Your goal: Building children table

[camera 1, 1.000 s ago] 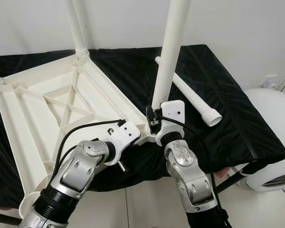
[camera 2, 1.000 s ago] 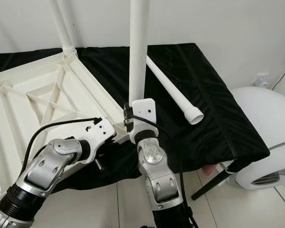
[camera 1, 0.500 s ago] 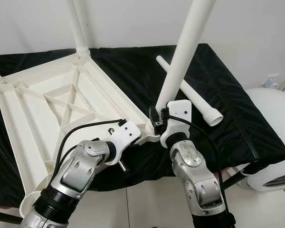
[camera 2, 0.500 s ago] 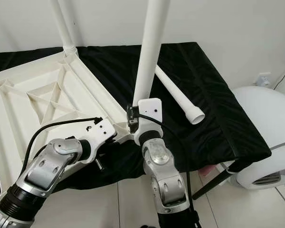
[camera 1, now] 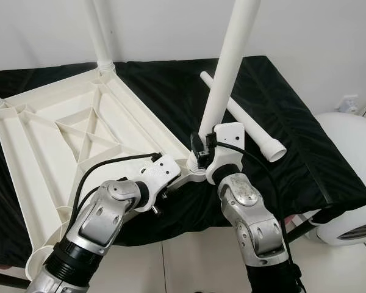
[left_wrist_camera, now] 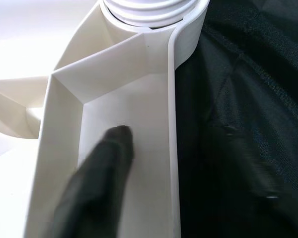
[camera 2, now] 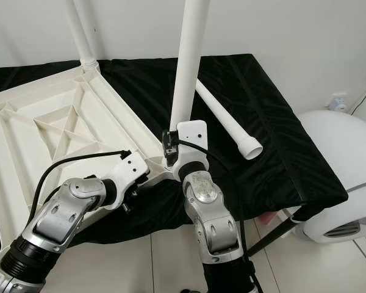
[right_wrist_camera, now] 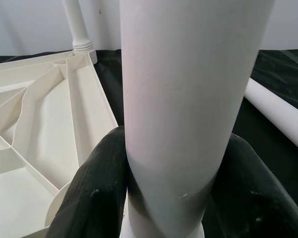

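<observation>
An upturned ribbed white plastic tabletop point(camera 1: 67, 131) is laid on a black cloth point(camera 1: 280, 122). A white tubular leg point(camera 1: 229, 67) is clamped at the near corner socket by the right gripper point(right_wrist_camera: 174, 193). The rim is straddled by the left gripper point(left_wrist_camera: 97, 183); its fingers are open. A spare white leg point(camera 1: 247, 122) is lying alongside

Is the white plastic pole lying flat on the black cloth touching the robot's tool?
No, the loose white plastic pole lies apart from the right tool.

Matt white plastic tabletop point(camera 1: 79, 131) and smooth leg point(camera 1: 229, 67) on seemingly woven black cloth point(camera 1: 280, 122).
</observation>
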You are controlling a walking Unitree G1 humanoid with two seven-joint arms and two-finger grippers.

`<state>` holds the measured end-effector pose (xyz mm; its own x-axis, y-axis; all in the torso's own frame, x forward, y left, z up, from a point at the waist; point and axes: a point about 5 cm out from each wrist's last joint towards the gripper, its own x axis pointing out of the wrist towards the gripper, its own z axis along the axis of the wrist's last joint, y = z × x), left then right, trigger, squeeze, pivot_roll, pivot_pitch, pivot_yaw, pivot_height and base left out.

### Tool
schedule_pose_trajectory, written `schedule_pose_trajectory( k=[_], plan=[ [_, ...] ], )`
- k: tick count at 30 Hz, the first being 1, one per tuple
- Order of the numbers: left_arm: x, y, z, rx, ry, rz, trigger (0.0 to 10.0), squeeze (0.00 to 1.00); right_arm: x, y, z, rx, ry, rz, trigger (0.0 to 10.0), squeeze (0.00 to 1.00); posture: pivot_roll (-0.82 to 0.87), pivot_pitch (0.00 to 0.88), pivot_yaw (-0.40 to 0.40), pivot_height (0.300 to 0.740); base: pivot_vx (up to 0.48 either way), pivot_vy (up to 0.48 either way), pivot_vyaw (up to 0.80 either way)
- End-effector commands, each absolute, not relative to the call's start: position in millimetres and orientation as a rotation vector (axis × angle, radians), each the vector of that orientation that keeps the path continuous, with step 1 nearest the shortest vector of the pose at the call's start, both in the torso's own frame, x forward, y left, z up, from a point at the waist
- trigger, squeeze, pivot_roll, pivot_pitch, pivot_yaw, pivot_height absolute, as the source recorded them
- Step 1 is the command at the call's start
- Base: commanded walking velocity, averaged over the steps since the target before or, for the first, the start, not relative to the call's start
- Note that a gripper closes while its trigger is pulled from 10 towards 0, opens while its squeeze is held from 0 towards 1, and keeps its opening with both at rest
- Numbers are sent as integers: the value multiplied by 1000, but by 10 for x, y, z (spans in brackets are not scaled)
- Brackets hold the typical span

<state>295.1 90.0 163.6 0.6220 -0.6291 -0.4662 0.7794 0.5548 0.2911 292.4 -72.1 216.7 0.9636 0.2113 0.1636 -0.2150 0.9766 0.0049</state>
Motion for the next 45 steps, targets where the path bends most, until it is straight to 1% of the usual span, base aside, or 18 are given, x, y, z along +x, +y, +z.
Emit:
schedule_pose_trajectory(
  k=[1, 9, 10, 13, 19, 23, 29, 36, 38, 39, 42, 44, 45],
  plan=[
    [2968, 977, 1539, 495, 373, -775, 10000, 1000, 2973, -828, 1953, -1, -66, 172, 10000, 0, -70, 146, 8, 740, 0, 0, 0],
    [2988, 985, 1578, 497, 358, -772, 10000, 1000, 2991, -835, 1956, 1, -79, 174, 10000, 0, -71, 146, 9, 740, 0, 0, 0],
    [3013, 1006, 1642, 495, 342, -763, 10000, 0, 3005, -846, 2031, 20, -121, 180, 10000, 0, -71, 148, 9, 740, 0, 0, 0],
    [3030, 1023, 1709, 473, 327, -758, 10000, 0, 3013, -856, 2119, 35, -160, 184, 10000, 0, -72, 151, 9, 740, 0, 0, 0],
    [3072, 996, 2020, 334, 217, -788, 10000, 0, 3052, -898, 2356, 48, -244, 188, 10000, 0, -73, 152, 7, 740, 0, 0, 0],
    [3097, 1006, 2109, 285, 178, -788, 10000, 0, 3073, -914, 2432, 56, -271, 189, 10000, 0, -73, 150, 6, 740, 0, 0, 0],
    [3129, 1041, 2172, 281, 150, -788, 10000, 0, 3106, -932, 2525, 86, -306, 212, 10000, 0, -74, 147, 6, 740, 0, 0, 0],
    [3168, 1082, 2188, 293, 142, -761, 10000, 0, 3112, -926, 2613, 110, -339, 286, 10000, 0, -75, 146, 6, 740, 0, 0, 0],
    [3202, 1095, 2215, 293, 125, -736, 10000, 0, 3129, -935, 2581, 83, -326, 302, 10000, 0, -75, 144, 6, 740, 0, 0, 0],
    [3269, 1119, 2295, 267, 90, -695, 10000, 0, 3182, -992, 2541, 39, -303, 324, 10000, 0, -76, 138, 5, 740, 0, 0, 0],
    [3295, 1124, 2342, 255, 71, -683, 10000, 0, 3208, -1025, 2535, 17, -296, 338, 10000, 0, -76, 138, 5, 740, 0, 0, 0],
    [3330, 1106, 2479, 220, 11, -677, 10000, 0, 3260, -1105, 2539, -32, -282, 376, 10000, 0, -76, 133, 5, 740, 0, 0, 0],
    [3330, 1106, 2479, 220, 11, -677, 10000, 0, 3260, -1105, 2539, -32, -282, 376, 10000, 0, -76, 133, 5, 740, 0, 0, 0]
  ],
)
